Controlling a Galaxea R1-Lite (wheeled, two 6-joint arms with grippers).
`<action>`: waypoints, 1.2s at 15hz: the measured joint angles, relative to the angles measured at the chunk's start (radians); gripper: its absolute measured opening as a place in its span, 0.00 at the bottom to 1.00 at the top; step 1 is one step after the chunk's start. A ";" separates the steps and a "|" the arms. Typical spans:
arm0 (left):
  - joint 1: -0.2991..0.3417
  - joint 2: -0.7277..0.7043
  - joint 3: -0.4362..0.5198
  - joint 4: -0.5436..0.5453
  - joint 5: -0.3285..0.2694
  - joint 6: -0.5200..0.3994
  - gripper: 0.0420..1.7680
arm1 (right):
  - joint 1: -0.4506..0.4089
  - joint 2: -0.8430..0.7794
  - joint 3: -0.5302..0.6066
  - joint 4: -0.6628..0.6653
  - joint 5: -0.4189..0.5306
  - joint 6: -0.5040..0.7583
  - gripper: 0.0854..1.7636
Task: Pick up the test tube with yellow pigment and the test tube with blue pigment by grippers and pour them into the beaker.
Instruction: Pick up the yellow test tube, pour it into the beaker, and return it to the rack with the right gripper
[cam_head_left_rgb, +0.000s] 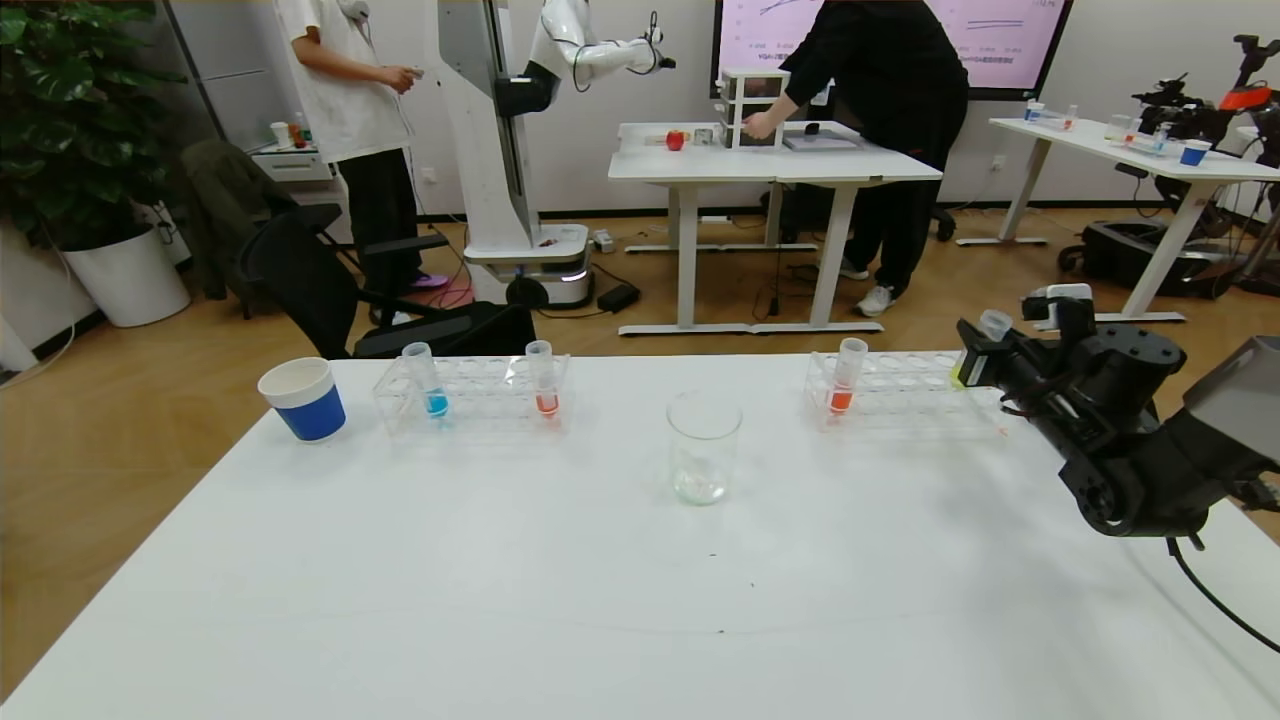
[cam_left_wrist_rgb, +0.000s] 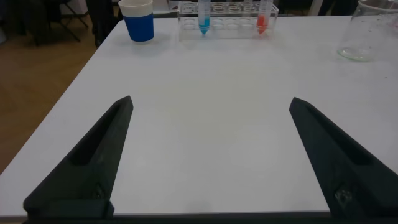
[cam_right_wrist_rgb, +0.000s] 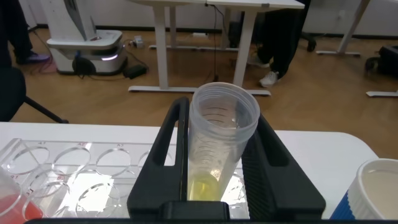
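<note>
Right claw (cam_right_wrist_rgb: 214, 186) around yellow tube (cam_right_wrist_rgb: 219, 143), rack (cam_right_wrist_rgb: 74, 168) beside.

A white tabletop (cam_head_left_rgb: 560, 590) is seen, on which a beaker (cam_head_left_rgb: 703, 446) stands near the middle. Toward the far edge, a blue-and-white paper cup (cam_head_left_rgb: 303, 399) and two clear tube racks, one left (cam_head_left_rgb: 480, 400) and one right (cam_head_left_rgb: 905, 395), are set.

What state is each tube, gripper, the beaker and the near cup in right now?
Yellow tube: clamped by right gripper, at the right rack.
Blue tube: standing in left rack.
Beaker: upright, looks empty.
Left gripper: fingers open, holding nothing.
Blue cup: upright.
</note>
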 joint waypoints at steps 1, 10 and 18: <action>0.000 0.000 0.000 0.000 0.000 0.000 0.99 | 0.000 -0.029 -0.005 0.033 0.002 -0.003 0.25; 0.000 0.000 0.000 0.000 0.000 0.000 0.99 | 0.024 -0.134 -0.018 0.074 0.062 -0.066 0.25; 0.000 0.000 0.000 0.000 0.000 0.000 0.99 | 0.255 -0.261 -0.028 0.220 0.186 -0.133 0.25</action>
